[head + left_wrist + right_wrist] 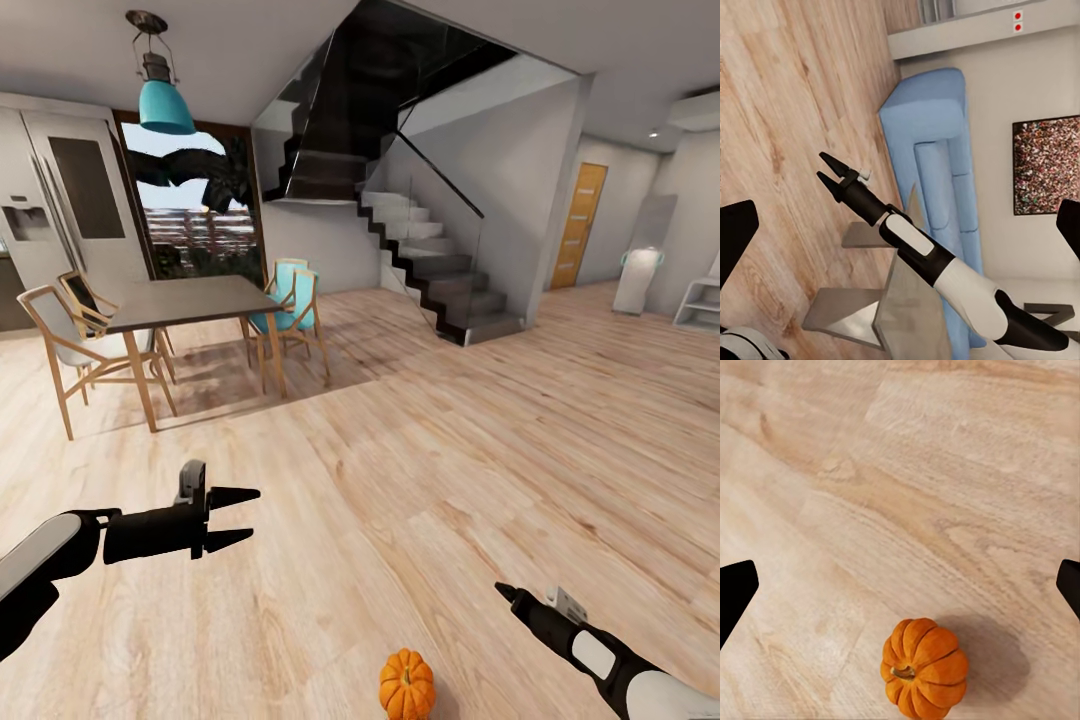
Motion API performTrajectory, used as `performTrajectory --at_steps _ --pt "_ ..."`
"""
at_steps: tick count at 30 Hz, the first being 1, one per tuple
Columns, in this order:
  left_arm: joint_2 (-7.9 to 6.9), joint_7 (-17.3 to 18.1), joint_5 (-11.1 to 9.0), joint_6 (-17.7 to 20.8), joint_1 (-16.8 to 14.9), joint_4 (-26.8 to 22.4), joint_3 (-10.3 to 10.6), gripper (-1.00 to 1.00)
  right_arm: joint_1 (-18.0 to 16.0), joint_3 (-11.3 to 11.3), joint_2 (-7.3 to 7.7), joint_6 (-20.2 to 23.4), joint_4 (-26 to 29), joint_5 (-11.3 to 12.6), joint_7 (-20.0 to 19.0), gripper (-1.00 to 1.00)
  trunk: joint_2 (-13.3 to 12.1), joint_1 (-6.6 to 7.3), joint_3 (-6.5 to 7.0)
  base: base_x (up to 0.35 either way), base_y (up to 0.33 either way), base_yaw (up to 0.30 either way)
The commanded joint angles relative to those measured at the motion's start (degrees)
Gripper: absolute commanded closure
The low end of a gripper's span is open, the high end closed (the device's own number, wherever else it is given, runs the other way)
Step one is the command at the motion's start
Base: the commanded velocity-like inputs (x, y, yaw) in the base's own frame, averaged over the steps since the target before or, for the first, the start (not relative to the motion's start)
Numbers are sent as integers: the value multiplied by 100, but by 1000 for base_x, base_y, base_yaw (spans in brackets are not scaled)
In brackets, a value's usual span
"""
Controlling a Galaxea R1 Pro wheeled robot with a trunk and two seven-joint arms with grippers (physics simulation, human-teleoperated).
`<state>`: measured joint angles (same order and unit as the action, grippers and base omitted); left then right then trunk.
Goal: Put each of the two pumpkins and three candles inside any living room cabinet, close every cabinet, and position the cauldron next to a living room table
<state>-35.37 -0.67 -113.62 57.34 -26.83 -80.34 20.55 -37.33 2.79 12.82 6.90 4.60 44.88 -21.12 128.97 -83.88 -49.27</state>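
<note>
- Head view: a small ribbed orange pumpkin (407, 685) with a short stub on top sits on the pale wood-plank floor (450, 450), near the robot, between the two arms and closer to the right one.
- The left gripper (243, 517) reaches out at the near left on a black forearm with a white upper sleeve; its two dark pointed fingers are spread apart with nothing between them, aimed to the right.
- The right gripper (506, 592) comes in from the near right, its black tapered tip pointing up and left, apart from the pumpkin; from this angle the fingers overlap, so their spread cannot be told here.
- Far left stands a dark-topped dining table (180, 300) on slim wooden legs, with wooden chairs, two of them with teal seats (290, 310). A teal pendant lamp (163, 100) hangs above, and a dark staircase (420, 250) with a glass side rises at the far centre.
- Left wrist view: the right gripper (829, 169) appears with its two pointed black fingers slightly parted and empty, on a black-and-white arm held over the planks. Behind it lie a light blue sofa (937, 187) and a grey low table (892, 307).
- Right wrist view: the pumpkin (924, 667) rests on the smooth grained planks, casting a soft shadow. The dark fingertips (735, 592) show at both edges, wide apart, grasping nothing.
</note>
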Motion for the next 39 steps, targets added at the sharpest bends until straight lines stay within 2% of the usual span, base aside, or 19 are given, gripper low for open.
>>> performTrajectory --at_steps 1,8,12,19,24,26,28,33,39 --pt "0 2 -28 6 -6 1 10 -100 -3 28 2 2 -1 63 -8 -100 44 -21 -24 0 0 0" --pt "3 94 -29 6 -6 -13 10 -100 -3 28 2 -113 -18 63 24 -100 325 -175 -150 0 0 0" --pt "3 415 20 6 -6 -16 25 -100 -3 15 -4 -276 -269 78 361 -100 485 -263 -222 0 0 0" --pt "9 493 32 6 -6 -17 31 -100 -3 21 -1 -105 -297 76 446 -100 766 -417 -347 0 0 0" --pt "5 497 29 6 -6 -17 28 -100 -10 42 -6 371 -265 65 463 -100 967 -527 -437 0 0 0" --pt "4 497 18 6 -6 -17 28 -100 -26 39 -5 822 -226 63 447 -100 1047 -571 -473 0 0 0" --pt "10 499 7 6 -6 -18 32 -100 -34 18 -4 1297 35 69 437 -100 1127 -615 -509 0 0 0" --pt "14 506 -14 6 -6 -18 36 -100 -39 -6 -16 1872 531 115 491 -100 1328 -724 -599 0 0 0" --pt "20 591 -13 6 -6 -20 48 -100 -46 -7 33 2167 611 621 627 -100 1432 -788 -721 0 0 0"
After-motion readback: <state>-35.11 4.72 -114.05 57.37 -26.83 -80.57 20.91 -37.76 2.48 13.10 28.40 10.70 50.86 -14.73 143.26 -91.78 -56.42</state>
